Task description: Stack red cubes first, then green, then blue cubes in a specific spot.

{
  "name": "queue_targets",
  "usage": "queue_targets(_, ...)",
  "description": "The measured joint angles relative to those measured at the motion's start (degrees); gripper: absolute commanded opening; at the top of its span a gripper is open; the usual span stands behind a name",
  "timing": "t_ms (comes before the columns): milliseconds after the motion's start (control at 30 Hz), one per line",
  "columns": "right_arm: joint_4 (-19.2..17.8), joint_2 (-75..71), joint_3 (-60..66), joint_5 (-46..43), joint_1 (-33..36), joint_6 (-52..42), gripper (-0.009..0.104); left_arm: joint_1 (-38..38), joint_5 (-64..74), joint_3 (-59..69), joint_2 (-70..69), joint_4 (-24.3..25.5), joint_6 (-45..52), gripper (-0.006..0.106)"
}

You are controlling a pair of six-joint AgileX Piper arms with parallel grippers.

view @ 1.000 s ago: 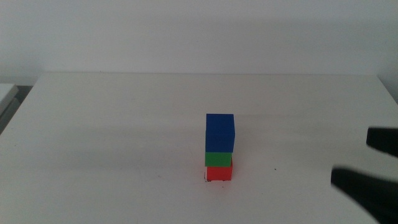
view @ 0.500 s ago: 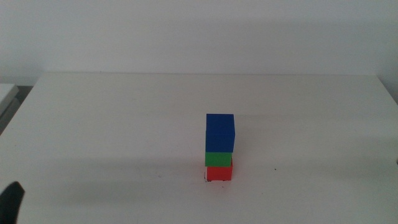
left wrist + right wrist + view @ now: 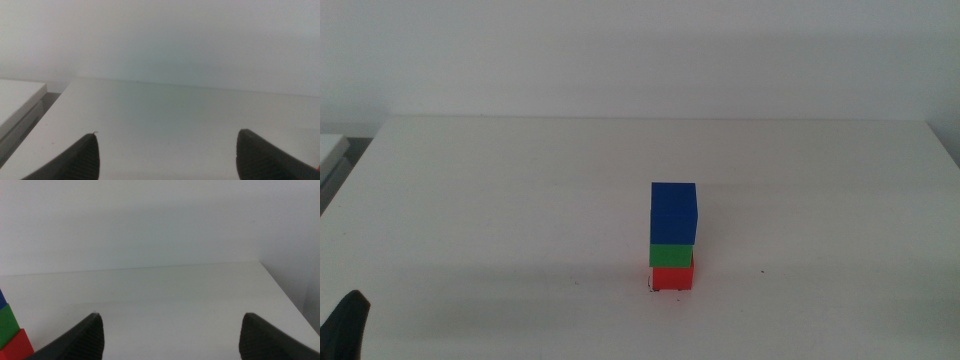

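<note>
In the middle view a three-cube tower stands a little right of the table's centre. The red cube (image 3: pixel 671 278) is at the bottom, the green cube (image 3: pixel 672 256) sits on it, and the blue cube (image 3: pixel 674 212) is on top. A tiny black mark of the specific spot (image 3: pixel 650 289) peeks out at the red cube's lower left corner. My left gripper (image 3: pixel 167 162) is open and holds nothing; one dark tip (image 3: pixel 345 325) shows at the bottom left. My right gripper (image 3: pixel 175 340) is open and empty, with the tower at its picture's edge: red cube (image 3: pixel 17 345), green cube (image 3: pixel 7 322).
A pale flat object (image 3: pixel 330 150) lies just off the table's left edge and also shows as a pale slab (image 3: pixel 20 100) in the left wrist view. A black speck (image 3: pixel 762 271) marks the tabletop right of the tower. The wall rises behind the table's far edge.
The right gripper's dark jaws have withdrawn out of the middle view to the right. A dark tip of the left gripper has come in at the bottom left. The tower has not moved.
</note>
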Motion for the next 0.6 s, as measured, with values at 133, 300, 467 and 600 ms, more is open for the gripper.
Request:
queue_targets(133, -0.13, 0.00, 0.00, 0.19, 0.00, 0.00, 0.082, 0.00, -0.64, -0.05, 0.00, 0.13, 0.00, 0.094)
queue_targets(300, -0.13, 0.00, 0.00, 0.23, 0.00, 0.00, 0.082, 0.00, -0.75, -0.05, 0.00, 4.21, 0.00, 0.094)
queue_targets(467, -0.13, 0.00, 0.00, 0.23, 0.00, 0.00, 0.082, 0.00, -0.86, -0.05, 0.00, 6.49, 0.00, 0.094)
queue_targets(600, -0.13, 0.00, 0.00, 0.23, 0.00, 0.00, 0.082, 0.00, -0.86, -0.05, 0.00, 6.89, 0.00, 0.094)
